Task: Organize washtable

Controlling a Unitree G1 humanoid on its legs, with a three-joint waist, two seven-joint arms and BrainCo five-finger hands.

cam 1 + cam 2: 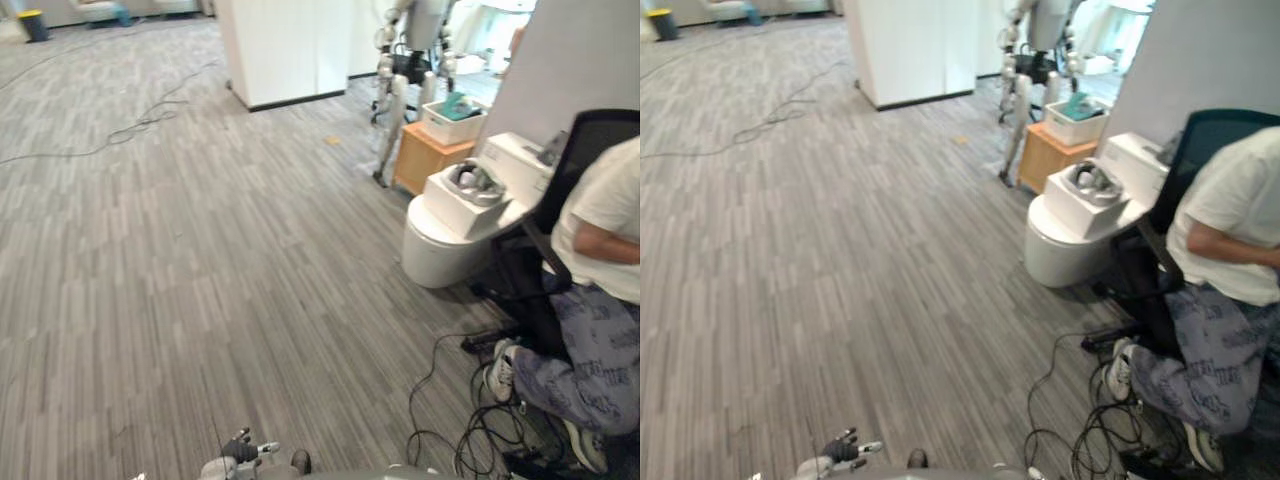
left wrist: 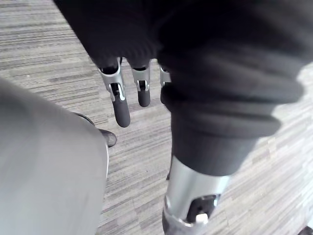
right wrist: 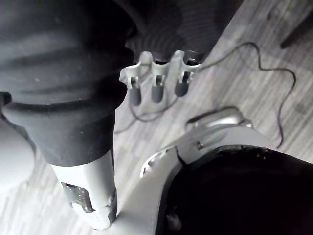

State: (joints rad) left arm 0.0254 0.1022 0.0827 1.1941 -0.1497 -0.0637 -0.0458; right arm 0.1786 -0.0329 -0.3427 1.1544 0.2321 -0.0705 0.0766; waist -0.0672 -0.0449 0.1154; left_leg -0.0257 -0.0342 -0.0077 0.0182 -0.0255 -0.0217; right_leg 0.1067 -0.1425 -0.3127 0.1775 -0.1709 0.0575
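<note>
My left hand point(image 1: 238, 452) hangs low at the bottom edge of the eye views, over grey striped carpet point(image 1: 200, 250). In its wrist view the left hand's fingers point(image 2: 120, 100) point down, straight and relaxed, holding nothing. In the right wrist view my right hand's fingers point(image 3: 155, 84) also hang loose above the carpet and a floor cable, with nothing in them.
A person point(image 1: 600, 300) sits in a black chair on the right. Beside them stands a round white table point(image 1: 437, 250) with white boxes point(image 1: 468, 198). Behind it are a wooden cabinet point(image 1: 425, 157) with a white bin, another robot point(image 1: 412, 45) and a white pillar point(image 1: 285, 50). Cables point(image 1: 470, 425) lie at lower right.
</note>
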